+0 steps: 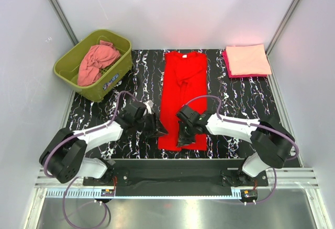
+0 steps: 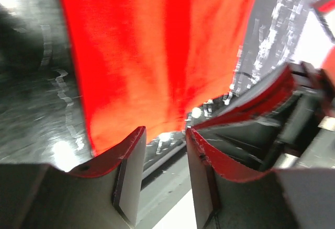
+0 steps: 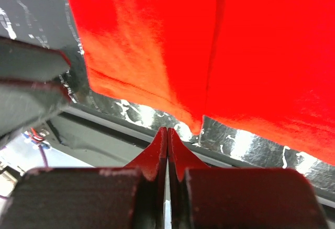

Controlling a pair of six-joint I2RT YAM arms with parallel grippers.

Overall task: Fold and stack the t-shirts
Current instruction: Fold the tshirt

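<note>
Right hand [image 3: 167, 130] pinched shut, nothing between fingers, tips just short of near hem of bright red cloth t-shirt [image 1: 183, 82]. Left hand [image 2: 165, 135] half-open, empty, just short of same hem. Shirt's long axis runs straight away from both hands along black marbled table [image 1: 241, 103]; both about equally near.

My left gripper [image 2: 165, 133] sits w/ jaws apart, just short of the red shirt [image 2: 157, 46] hem, marbled table [image 2: 36, 114] underneath.
</note>
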